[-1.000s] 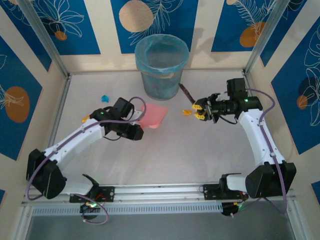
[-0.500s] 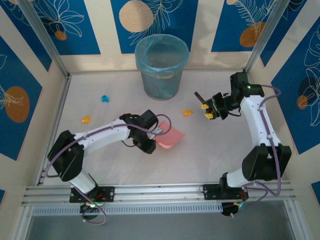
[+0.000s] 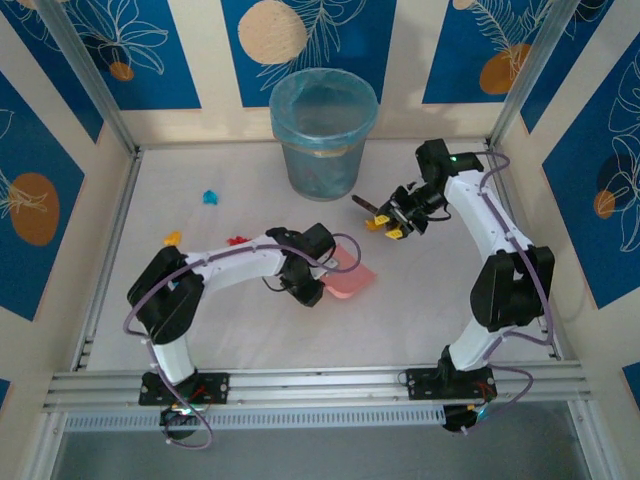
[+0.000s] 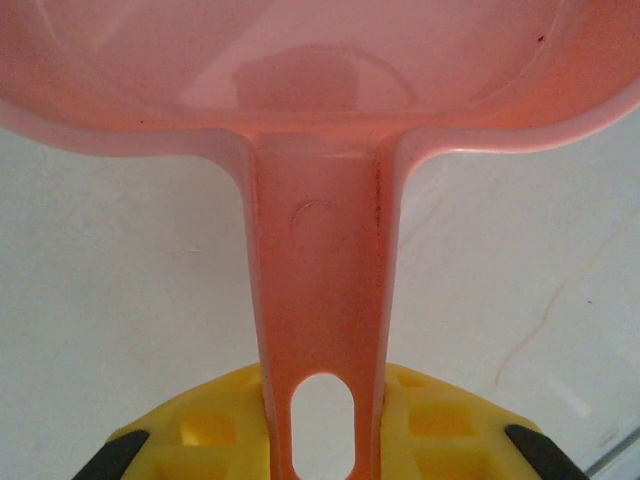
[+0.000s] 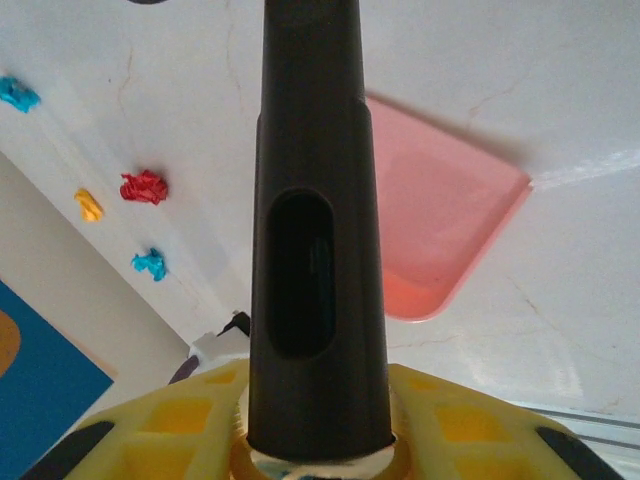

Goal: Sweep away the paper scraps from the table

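Observation:
My left gripper (image 3: 322, 281) is shut on the handle (image 4: 320, 300) of the pink dustpan (image 3: 352, 281), which lies low over the middle of the white table (image 3: 420, 320). My right gripper (image 3: 393, 219) is shut on a dark brush handle (image 3: 364, 204) just right of the bin. Paper scraps lie at the left: a blue one (image 3: 210, 197), an orange one (image 3: 172, 239) and a red one (image 3: 237, 240). The right wrist view shows the brush handle (image 5: 315, 250) over the dustpan (image 5: 440, 230), with red (image 5: 145, 186), orange (image 5: 88, 205) and blue (image 5: 150, 264) scraps beyond.
A grey bin with a blue liner (image 3: 323, 130) stands at the back centre of the table. Aluminium rails (image 3: 110, 250) edge the table, with patterned walls behind. Both arms bend inward over the middle.
The left arm has carried the dustpan from near the bin rightward and nearer to mid-table. The right gripper with the brush has moved lower.

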`<control>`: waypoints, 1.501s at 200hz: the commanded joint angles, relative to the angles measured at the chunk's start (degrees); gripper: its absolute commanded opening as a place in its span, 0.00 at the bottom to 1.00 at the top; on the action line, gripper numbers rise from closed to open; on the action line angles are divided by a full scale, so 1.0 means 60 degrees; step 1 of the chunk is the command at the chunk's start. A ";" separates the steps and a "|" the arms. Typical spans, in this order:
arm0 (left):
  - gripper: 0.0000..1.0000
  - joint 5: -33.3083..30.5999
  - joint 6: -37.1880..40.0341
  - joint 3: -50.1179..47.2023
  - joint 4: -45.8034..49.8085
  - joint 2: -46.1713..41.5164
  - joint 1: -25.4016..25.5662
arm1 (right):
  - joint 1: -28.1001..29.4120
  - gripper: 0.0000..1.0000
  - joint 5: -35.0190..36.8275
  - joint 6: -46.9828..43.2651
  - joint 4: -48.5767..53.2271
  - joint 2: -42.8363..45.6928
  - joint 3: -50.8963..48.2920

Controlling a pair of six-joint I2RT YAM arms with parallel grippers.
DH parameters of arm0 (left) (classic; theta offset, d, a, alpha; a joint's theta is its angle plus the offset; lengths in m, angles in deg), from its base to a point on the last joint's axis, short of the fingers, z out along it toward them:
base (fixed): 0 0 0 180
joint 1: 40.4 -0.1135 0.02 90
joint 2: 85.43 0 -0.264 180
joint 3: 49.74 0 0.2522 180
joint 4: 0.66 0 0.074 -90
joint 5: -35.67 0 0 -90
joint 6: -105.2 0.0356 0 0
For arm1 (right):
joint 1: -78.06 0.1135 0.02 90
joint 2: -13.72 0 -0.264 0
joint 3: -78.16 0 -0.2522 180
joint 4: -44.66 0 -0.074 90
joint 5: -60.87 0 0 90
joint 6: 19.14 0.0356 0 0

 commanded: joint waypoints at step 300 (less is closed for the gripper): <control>0.00 -0.1478 -0.0260 -0.0237 -0.2482 -0.0887 0.0062 | -0.0781 0.00 -0.2452 0.3362 -0.3124 0.6318 -0.3958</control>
